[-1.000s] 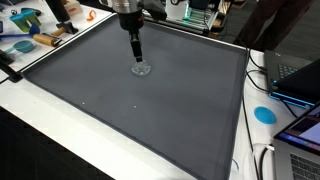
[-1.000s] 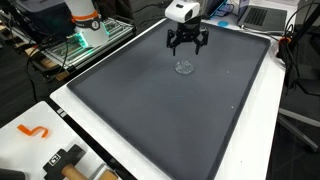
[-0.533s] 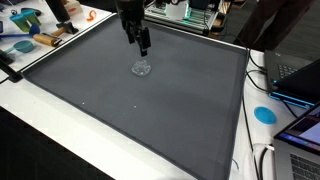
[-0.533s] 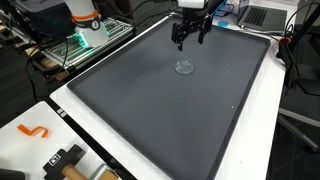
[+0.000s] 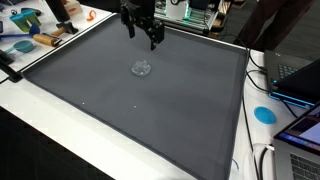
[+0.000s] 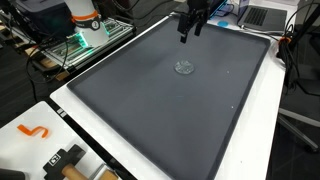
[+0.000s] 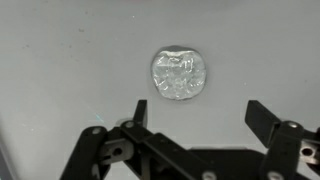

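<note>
the black two-finger gripper (image 5: 143, 36) now sits higher than a second ago, near the top edge in both exterior views, its jaws spread wide and empty. the small clear crumpled plastic disc (image 5: 142, 68) lies free on the dark grey mat (image 5: 150, 125), upper centre, well below the fingertips, so nothing is held.

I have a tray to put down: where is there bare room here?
Most of the dark grey mat is bare, all around the small clear crumpled piece. Crowded: the corner with blue and wooden tools, and by the laptop.
</note>
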